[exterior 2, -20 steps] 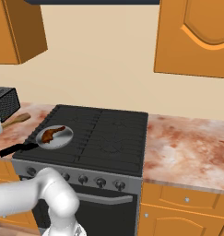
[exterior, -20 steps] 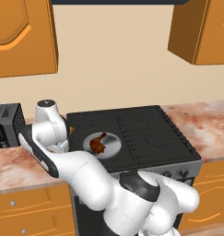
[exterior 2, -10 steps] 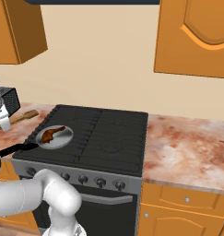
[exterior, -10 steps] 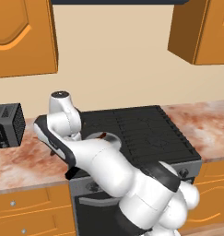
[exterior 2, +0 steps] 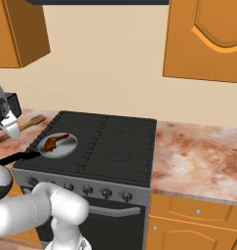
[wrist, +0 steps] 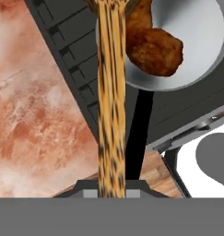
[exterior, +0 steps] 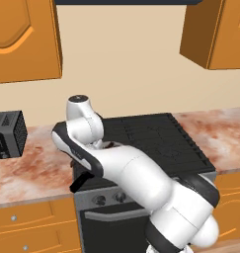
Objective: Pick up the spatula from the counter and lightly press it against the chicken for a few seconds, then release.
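In the hand view my gripper (wrist: 111, 190) is shut on the wooden spatula (wrist: 111, 92), whose striped handle runs straight up from the fingers. Its far end widens at the top edge, against the left side of the browned chicken piece (wrist: 152, 46); I cannot tell whether they touch. The chicken lies in a grey pan (wrist: 201, 37) with a black handle (wrist: 136, 133) pointing at the stove's front. From the right base view the chicken (exterior 2: 55, 141) sits in the pan (exterior 2: 66, 149) on the front left burner. The arm covers most of the pan in the left base view, leaving its handle (exterior: 81, 181) showing.
The black stove (exterior 2: 115, 141) is flanked by marbled counter (wrist: 35, 115) on both sides. A toaster (exterior: 8, 133) stands at the far left. A wooden object (exterior 2: 29, 123) is held in my gripper. Orange cabinets hang above.
The arm has swung right and forward over the pan, now covering it in the left base view. Pan and chicken have stayed in place.
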